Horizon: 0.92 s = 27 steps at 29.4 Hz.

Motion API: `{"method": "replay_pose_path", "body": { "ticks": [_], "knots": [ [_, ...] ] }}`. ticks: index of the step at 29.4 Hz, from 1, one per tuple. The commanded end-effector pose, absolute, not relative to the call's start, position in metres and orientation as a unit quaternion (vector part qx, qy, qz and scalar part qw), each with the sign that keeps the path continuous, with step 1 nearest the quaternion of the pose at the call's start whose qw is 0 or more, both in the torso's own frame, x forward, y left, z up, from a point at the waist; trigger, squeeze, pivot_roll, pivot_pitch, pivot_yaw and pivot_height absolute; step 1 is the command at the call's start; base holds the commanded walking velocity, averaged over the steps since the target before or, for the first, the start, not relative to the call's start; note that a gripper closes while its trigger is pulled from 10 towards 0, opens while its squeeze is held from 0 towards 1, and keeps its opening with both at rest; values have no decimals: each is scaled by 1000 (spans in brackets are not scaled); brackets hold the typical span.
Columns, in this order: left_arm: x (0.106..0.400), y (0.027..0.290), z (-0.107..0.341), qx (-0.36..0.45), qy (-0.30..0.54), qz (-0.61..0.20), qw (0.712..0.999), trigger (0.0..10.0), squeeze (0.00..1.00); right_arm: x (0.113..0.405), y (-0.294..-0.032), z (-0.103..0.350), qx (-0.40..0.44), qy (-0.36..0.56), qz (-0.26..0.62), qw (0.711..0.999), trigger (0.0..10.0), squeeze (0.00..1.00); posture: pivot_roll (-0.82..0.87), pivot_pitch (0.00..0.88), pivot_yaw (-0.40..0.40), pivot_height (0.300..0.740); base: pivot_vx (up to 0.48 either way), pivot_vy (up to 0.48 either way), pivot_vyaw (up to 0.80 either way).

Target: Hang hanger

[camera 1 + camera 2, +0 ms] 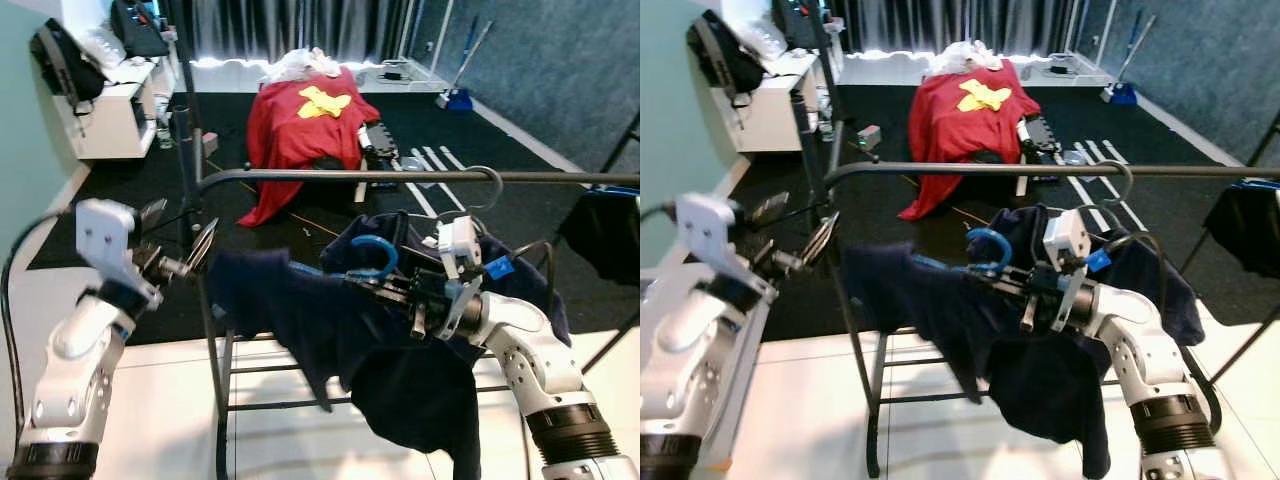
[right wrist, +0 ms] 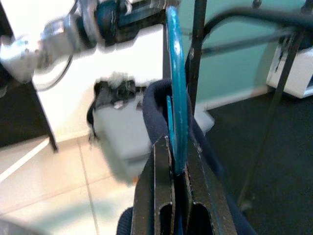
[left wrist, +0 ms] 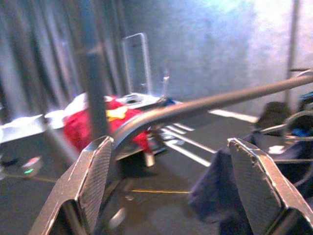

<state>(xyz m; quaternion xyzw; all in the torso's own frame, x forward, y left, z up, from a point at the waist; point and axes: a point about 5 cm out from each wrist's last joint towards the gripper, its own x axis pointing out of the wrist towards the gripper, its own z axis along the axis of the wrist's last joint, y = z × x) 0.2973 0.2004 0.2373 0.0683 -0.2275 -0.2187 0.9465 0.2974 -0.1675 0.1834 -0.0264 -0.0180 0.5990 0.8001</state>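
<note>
My right gripper [image 1: 362,282] is shut on a blue hanger [image 1: 374,251] that carries a dark navy garment [image 1: 400,370]. In the right wrist view its fingers [image 2: 161,166] clamp the blue hanger [image 2: 175,98] at the garment's collar. The hanger's hook sits below the dark metal rail [image 1: 400,176] and a little in front of it, not on it. A grey hanger hook [image 1: 487,186] hangs over the rail with another dark garment beneath. My left gripper [image 1: 180,232] stands open by the rack's left end, with nothing in it; the rail [image 3: 205,103] crosses beyond its fingers [image 3: 93,171].
The rack's upright post [image 1: 190,170] stands beside my left gripper. A red cloth with a yellow patch [image 1: 305,120] covers something on the black carpet beyond. A white shelf unit [image 1: 115,110] stands at far left, and a dark garment [image 1: 605,230] hangs at right.
</note>
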Motion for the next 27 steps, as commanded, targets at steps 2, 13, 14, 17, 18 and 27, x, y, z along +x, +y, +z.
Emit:
{"method": "replay_pose_path", "body": {
  "ticks": [2, 13, 14, 17, 18, 27],
  "knots": [
    [296, 185, 246, 95, -214, -292, 927, 10000, 0, 292, -166, 183, -48, -6, 624, 780, 0, 0, 111, 42, -69, 740, 0, 0, 0],
    [278, 158, 213, 116, -77, -450, 882, 10000, 0, 290, -162, 190, -44, -16, 638, 768, 0, 0, 110, 44, -57, 740, 0, 0, 0],
    [278, 157, 204, 125, -51, -462, 877, 10000, 0, 289, -162, 192, -41, -18, 644, 763, 0, 0, 109, 44, -56, 740, 0, 0, 0],
    [280, 156, 195, 133, -33, -467, 873, 10000, 0, 285, -161, 196, -37, -21, 654, 755, 0, 0, 107, 44, -55, 740, 0, 0, 0],
    [280, 156, 195, 133, -33, -467, 873, 10000, 0, 285, -161, 196, -37, -21, 654, 755, 0, 0, 107, 44, -55, 740, 0, 0, 0],
    [275, 142, 187, 127, 5, -512, 850, 10000, 0, 284, -158, 200, -36, -29, 665, 746, 0, 0, 108, 43, -49, 740, 0, 0, 0]
  ]
}}
